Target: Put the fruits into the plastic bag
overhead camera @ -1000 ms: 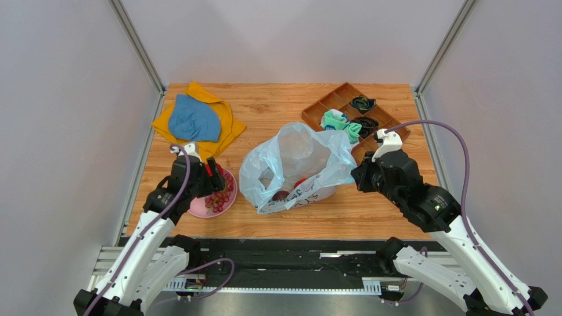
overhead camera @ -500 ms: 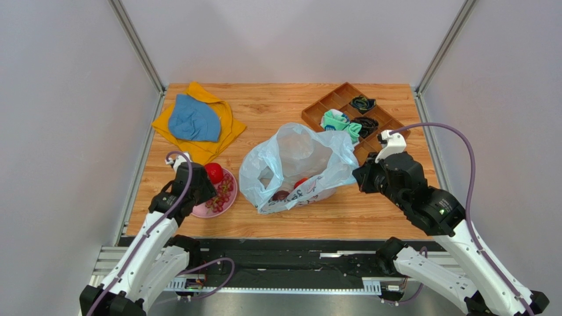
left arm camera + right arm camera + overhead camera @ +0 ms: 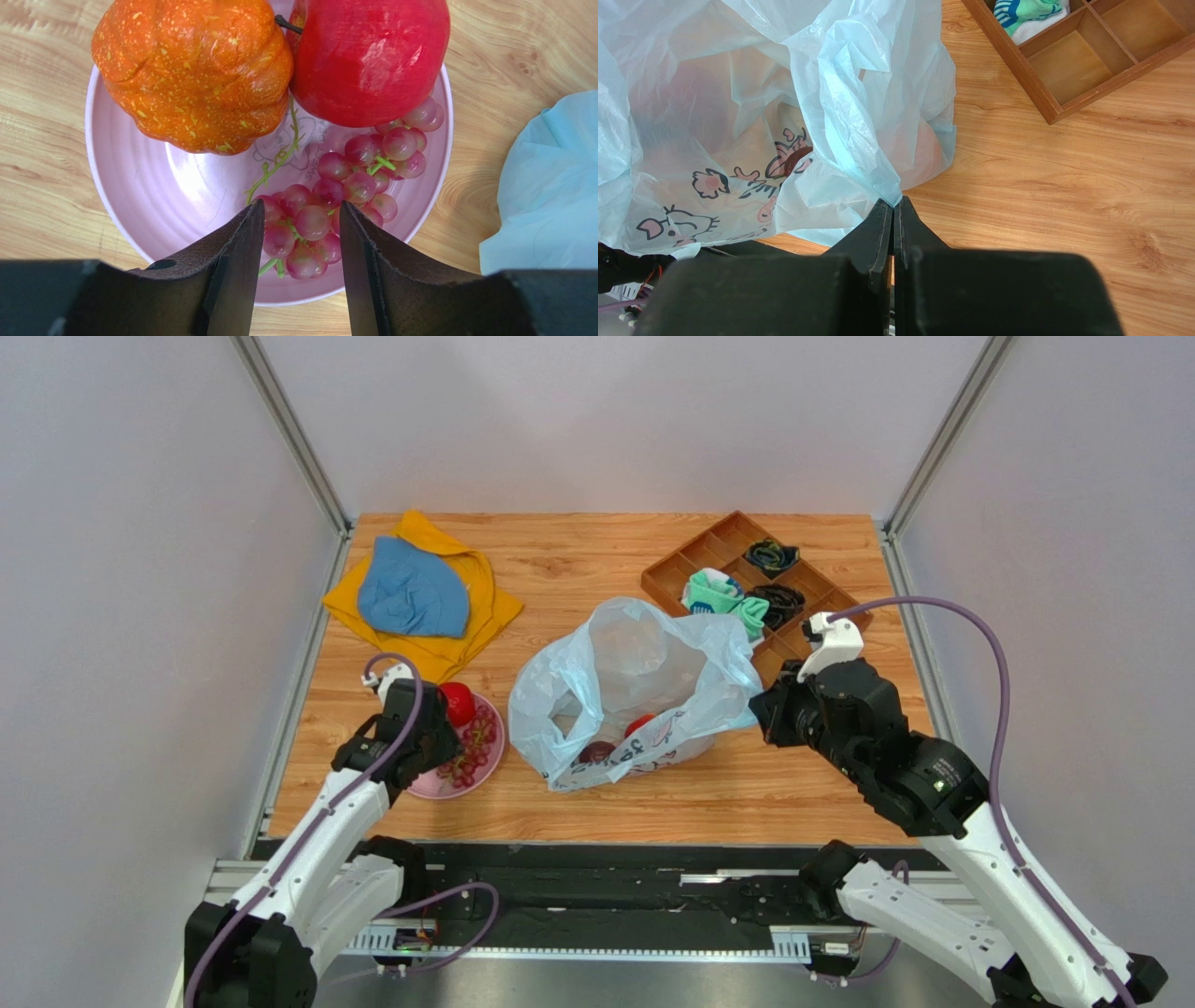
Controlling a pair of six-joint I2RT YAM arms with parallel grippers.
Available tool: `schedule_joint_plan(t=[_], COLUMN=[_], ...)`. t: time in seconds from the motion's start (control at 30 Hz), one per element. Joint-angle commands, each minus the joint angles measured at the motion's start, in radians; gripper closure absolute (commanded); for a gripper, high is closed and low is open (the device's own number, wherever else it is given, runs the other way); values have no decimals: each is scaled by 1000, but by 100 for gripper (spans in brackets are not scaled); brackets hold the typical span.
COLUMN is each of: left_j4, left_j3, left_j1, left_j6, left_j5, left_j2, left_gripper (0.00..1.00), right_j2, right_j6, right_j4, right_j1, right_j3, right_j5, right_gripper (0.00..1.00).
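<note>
Revealing grapes between left end effector fingers, also seen overhead.

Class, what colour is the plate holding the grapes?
The plate under the grapes is pale pink, seen best in the left wrist view.

Open bag mouth reachable from above, hemmed by wooden tray behind and right gripper pinching its rim; bare tabletop between bag, pink plate and cloths.
</note>
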Motion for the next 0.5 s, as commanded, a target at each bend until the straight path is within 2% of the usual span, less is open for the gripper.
schedule_joint_plan(t=[0.0,0.23,0.47], left_j4=[72,95,86], left_j3=[-10,-12,-18], left_j1=[10,13,14], left_j6=[21,31,20], left_j5=[23,53,50], left_j2=[10,71,57], left_gripper=[48,50,55], right_j2=[-1,-6,-6], right_j6=[3,1,4], right_j4=[8,9,9], right_j1=[-1,-1,-1], right_j3=[6,8,2], right_j5=[5,5,6], right_gripper=[100,100,100])
